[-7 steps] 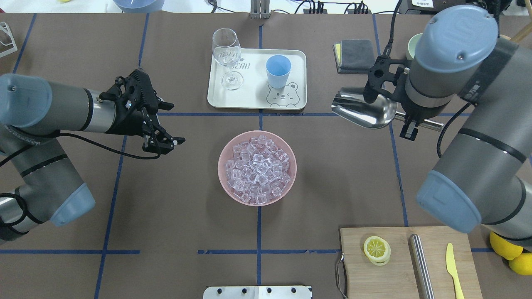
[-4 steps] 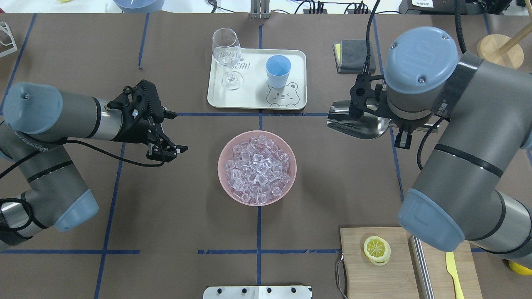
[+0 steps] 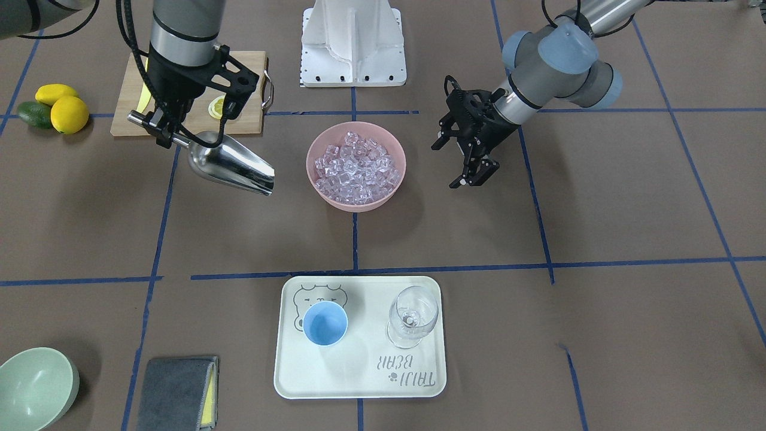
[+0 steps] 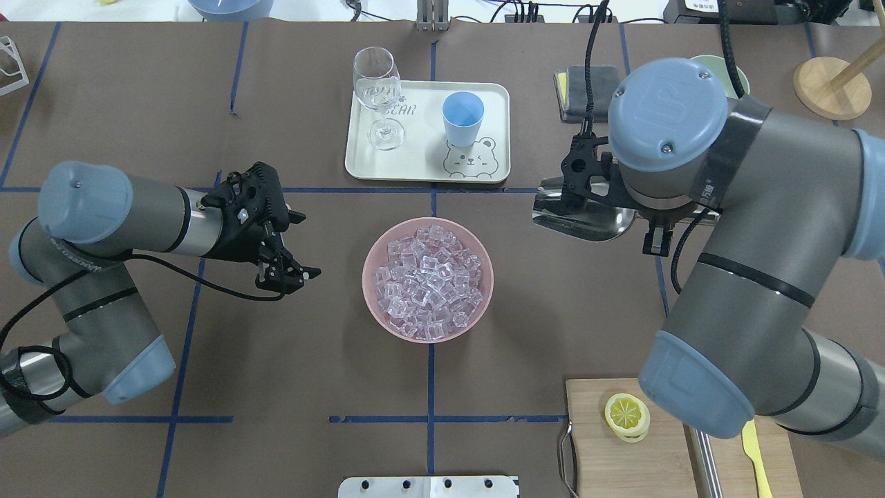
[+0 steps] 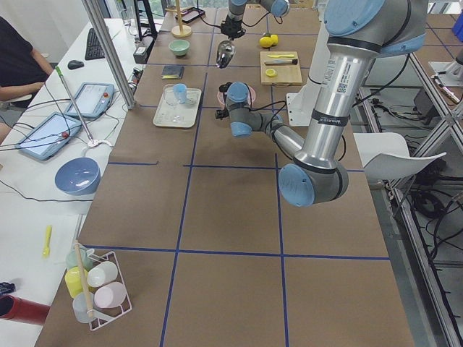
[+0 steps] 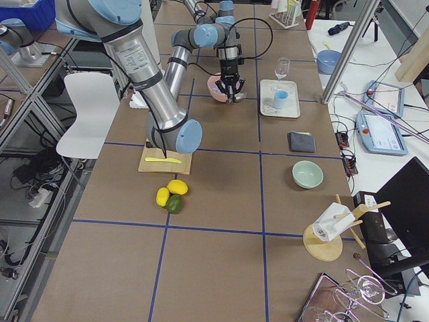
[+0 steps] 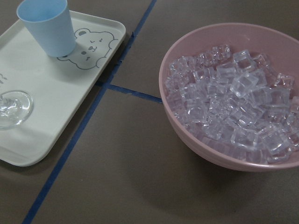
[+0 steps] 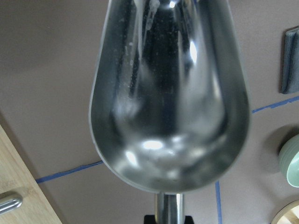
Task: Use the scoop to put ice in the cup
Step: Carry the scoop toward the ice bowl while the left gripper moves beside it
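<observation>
The ice [image 4: 428,280] is piled in a pink bowl [image 4: 370,263] at the table's centre, also close up in the left wrist view [image 7: 233,107]. The light-blue cup [image 4: 462,117] stands upright on a white tray [image 4: 498,166]. My right gripper [image 4: 657,229] is shut on the rod handle of the steel scoop [image 4: 584,216]. The scoop hangs above the table to the right of the bowl, its mouth towards the bowl. The scoop's trough [image 8: 168,93] is empty. My left gripper [image 4: 304,245] hovers open and empty to the left of the bowl.
A clear wine glass [image 4: 379,97] shares the tray with the cup. A wooden board [image 4: 622,456] at the near right carries a lemon slice [image 4: 626,415], a steel rod and a yellow knife. A grey cloth [image 4: 588,86] and a green bowl [image 3: 36,383] lie beyond the right arm.
My right arm has carried the scoop left and nearer, towards the bowl. The left gripper has moved nearer and slightly right, closer to the bowl.
</observation>
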Robot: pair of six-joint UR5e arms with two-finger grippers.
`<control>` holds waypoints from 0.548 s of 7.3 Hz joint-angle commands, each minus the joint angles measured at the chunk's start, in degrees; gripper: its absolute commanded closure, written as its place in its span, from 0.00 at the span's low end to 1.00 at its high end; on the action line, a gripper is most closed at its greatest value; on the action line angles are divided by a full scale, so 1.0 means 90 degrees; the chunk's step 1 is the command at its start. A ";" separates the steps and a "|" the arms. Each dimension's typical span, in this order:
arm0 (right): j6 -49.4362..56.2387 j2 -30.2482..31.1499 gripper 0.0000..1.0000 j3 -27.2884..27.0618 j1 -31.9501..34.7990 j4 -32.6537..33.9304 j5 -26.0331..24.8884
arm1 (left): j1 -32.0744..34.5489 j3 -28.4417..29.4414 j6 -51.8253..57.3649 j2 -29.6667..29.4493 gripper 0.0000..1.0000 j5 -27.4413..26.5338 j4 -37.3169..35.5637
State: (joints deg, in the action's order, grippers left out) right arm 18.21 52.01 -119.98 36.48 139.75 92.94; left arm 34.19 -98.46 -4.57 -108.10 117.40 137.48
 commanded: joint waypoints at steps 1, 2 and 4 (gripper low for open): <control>0.0183 -0.0290 1.00 0.0118 -0.0030 0.0195 0.0005 | -0.0146 0.0352 0.0806 -0.0262 0.00 0.0733 0.0066; 0.0232 -0.0397 1.00 0.0147 -0.0030 0.0388 0.0015 | -0.0147 0.0644 0.0869 -0.0458 0.00 0.0686 0.0202; 0.0330 -0.0437 1.00 0.0177 -0.0088 0.0390 0.0044 | -0.0156 0.1190 0.0840 -0.0876 0.00 0.0627 0.0367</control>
State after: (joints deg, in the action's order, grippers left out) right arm 20.75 48.44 -118.60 36.07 143.02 93.19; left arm 32.84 -91.27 2.85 -113.21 123.23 139.57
